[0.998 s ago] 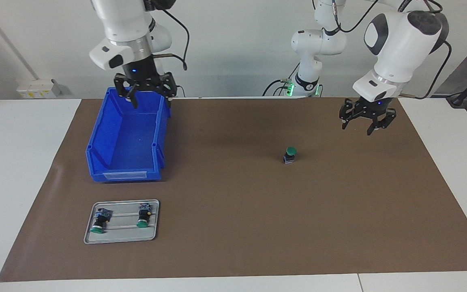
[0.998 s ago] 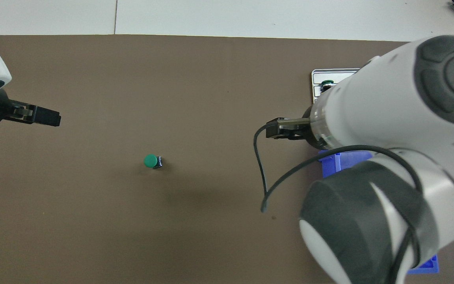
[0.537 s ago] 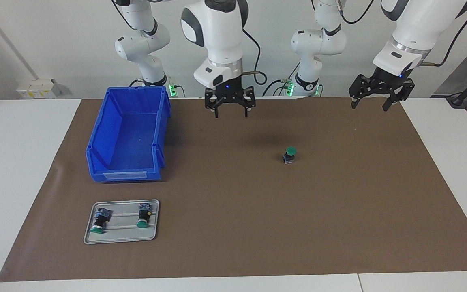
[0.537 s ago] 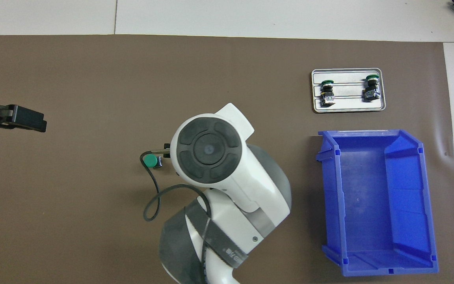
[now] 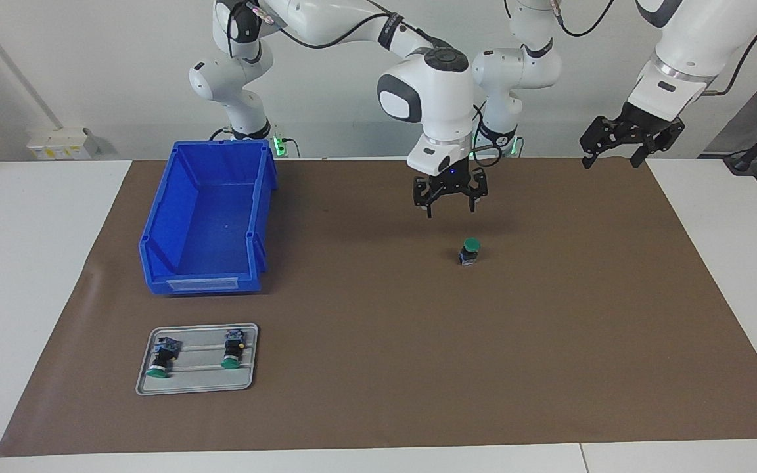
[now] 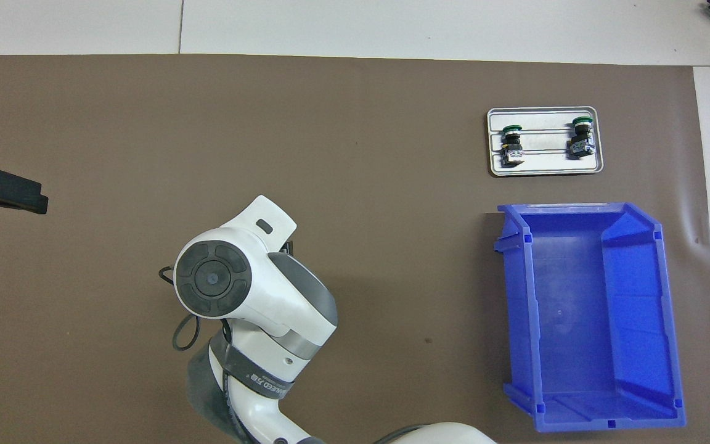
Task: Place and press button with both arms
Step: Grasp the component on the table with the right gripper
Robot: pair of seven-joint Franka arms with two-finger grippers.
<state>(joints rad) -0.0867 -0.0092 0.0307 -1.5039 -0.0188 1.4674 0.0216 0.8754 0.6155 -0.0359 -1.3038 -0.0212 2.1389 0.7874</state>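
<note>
Meanwhile, the right gripper (image 5: 451,197) hangs wide open above the upright button (image 5: 469,251); the left gripper (image 5: 629,146) waits open, well apart.

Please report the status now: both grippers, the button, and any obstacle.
Right gripper open, above button. Left gripper open, waiting at mat's edge. Button upright, untouched. Nothing in the way.

The button (image 5: 470,251) stood upright on the brown mat (image 5: 549,341), green cap up. The right claw (image 5: 450,192) hung open over the button. The left claw (image 5: 630,139) hung open over the mat's corner at the left arm's end. A blue bin (image 5: 211,220) sat toward the right arm's end; farther from the robots, a grey tray (image 5: 198,384) held two buttons (image 5: 160,358) (image 5: 233,348) lying flat.
</note>
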